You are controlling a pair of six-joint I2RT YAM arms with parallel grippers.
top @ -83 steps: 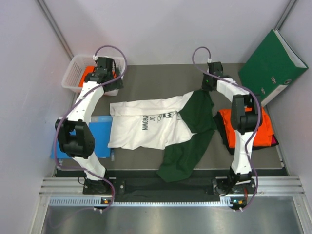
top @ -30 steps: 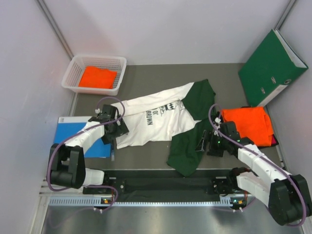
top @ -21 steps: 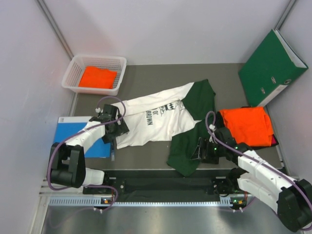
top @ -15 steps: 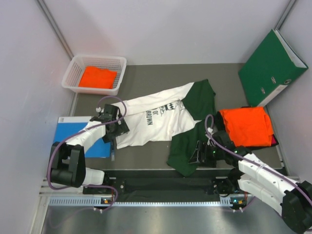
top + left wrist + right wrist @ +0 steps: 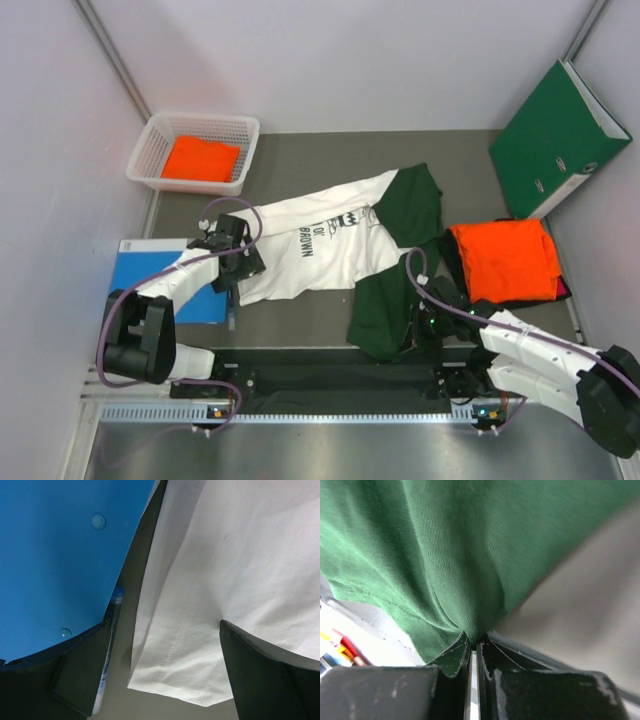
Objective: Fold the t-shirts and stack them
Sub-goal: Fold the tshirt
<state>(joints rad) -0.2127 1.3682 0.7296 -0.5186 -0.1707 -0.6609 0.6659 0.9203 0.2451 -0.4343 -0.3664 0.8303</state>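
Note:
The white t-shirt (image 5: 310, 245) with dark green sleeves lies spread on the table's middle, its print facing up. My left gripper (image 5: 233, 276) hovers open over the shirt's lower left hem corner (image 5: 200, 660), one finger (image 5: 75, 675) on each side and the hem between them. My right gripper (image 5: 410, 325) is shut on the near green sleeve (image 5: 382, 305), with the green cloth (image 5: 470, 555) bunched between its closed tips (image 5: 474, 645). A folded orange t-shirt (image 5: 508, 258) rests on a black one (image 5: 450, 262) at the right. Another orange t-shirt (image 5: 200, 157) lies in the basket.
A white basket (image 5: 155, 140) stands at the back left. A blue book (image 5: 165, 285) lies beside the left gripper, its edge close to the shirt's hem (image 5: 60, 555). A green binder (image 5: 555, 135) leans at the back right. The arms' base rail runs along the near edge.
My right gripper has slid left and nearer onto the green sleeve and shut on it. The left gripper has moved down, still open, to the hem corner.

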